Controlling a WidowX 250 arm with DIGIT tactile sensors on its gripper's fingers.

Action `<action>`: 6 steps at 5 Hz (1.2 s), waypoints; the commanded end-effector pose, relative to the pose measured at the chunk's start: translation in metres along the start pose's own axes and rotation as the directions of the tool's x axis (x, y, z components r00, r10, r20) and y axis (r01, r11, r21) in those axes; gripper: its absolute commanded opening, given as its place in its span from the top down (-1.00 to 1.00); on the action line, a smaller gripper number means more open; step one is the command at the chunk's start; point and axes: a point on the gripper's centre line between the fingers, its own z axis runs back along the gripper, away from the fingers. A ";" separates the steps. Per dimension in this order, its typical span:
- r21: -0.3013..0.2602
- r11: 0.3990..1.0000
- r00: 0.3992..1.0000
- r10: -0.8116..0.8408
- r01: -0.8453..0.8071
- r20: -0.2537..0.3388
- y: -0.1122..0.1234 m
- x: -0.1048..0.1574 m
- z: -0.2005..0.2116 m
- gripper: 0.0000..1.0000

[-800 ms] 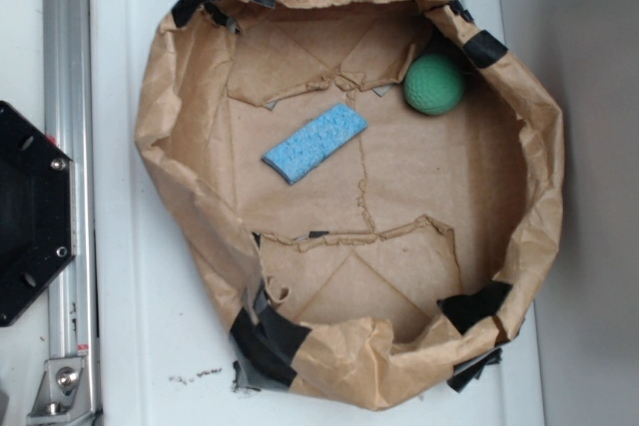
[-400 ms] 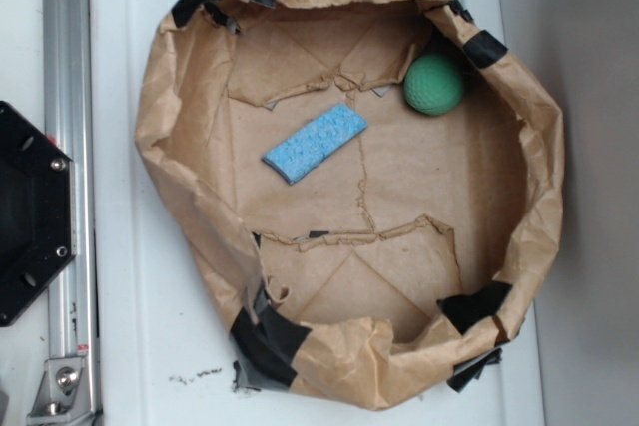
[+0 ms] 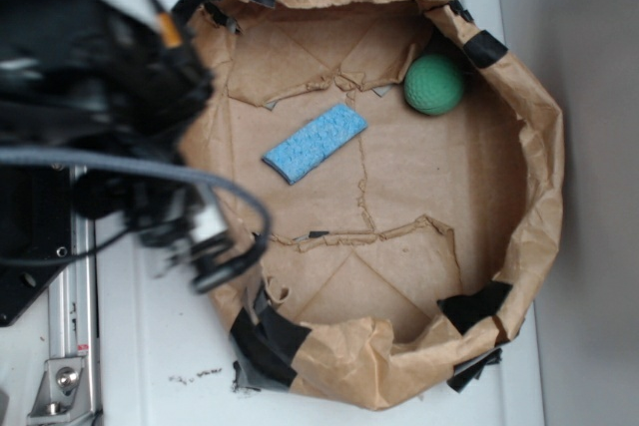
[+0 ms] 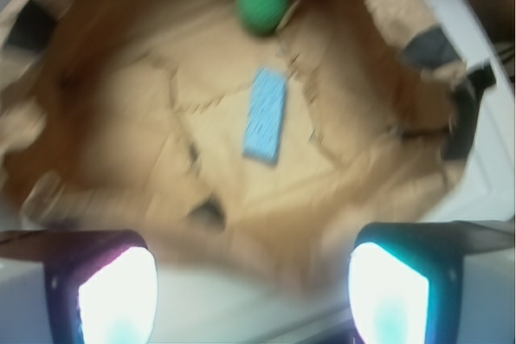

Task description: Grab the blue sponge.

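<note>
Well beyond end effector point(image 4: 250, 296): blue sponge point(image 3: 315, 143).

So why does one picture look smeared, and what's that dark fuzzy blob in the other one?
Wrist view: the whole frame is streaked with blur, though the blue sponge and green ball stay recognisable; two glowing patches at the bottom are blown out. Exterior view: the paper basin is sharp; the dark blob is the robot arm, blurred and covering the left side.

Fingers point(image 4: 117, 292) spread wide apart, empty.
</note>
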 end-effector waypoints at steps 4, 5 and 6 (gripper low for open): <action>0.165 0.984 0.990 -0.037 0.059 -0.136 0.003 0.057 -0.134 1.00; 0.200 0.977 0.987 -0.043 0.075 -0.156 0.001 0.056 -0.139 1.00; 0.203 0.968 0.984 -0.125 0.148 -0.124 -0.003 0.060 -0.123 1.00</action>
